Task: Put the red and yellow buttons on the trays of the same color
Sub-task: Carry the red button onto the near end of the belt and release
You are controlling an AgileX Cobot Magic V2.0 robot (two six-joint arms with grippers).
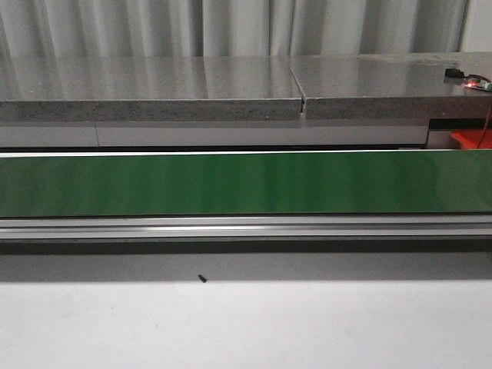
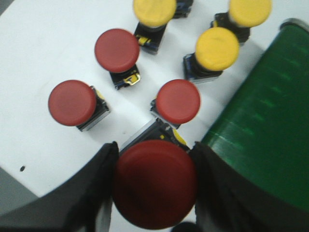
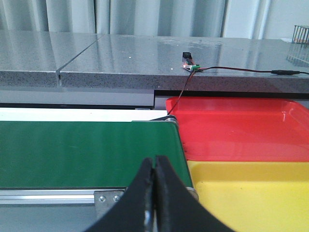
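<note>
The left gripper (image 2: 154, 186) pinches a red button (image 2: 154, 183) by the sides of its round cap, one dark finger (image 2: 94, 193) pressed against each side, so the cap faces up toward the wrist camera. It is held above a white table (image 2: 43, 43), close to the edge of a green conveyor belt (image 2: 260, 125), likely so it can be set on the belt.

On the table below stand three more red buttons (image 2: 72, 103) (image 2: 117, 50) (image 2: 178, 101) and three yellow buttons (image 2: 217, 49) (image 2: 154, 10) (image 2: 250, 10), upright on their dark bases and near one another without touching. The nearest red one sits just beside the held button's base, leaving little room on that side; the belt side is open.

The right gripper (image 3: 154, 166) has its fingers pressed together with nothing between them. It waits at the far end of the belt, where a red tray (image 3: 231, 128) and a yellow tray (image 3: 251, 193) lie side by side against the belt's end, both bare.

In the front view the belt (image 1: 246, 183) runs the full width, carrying nothing, with a gray stone counter (image 1: 154, 84) behind it.
</note>
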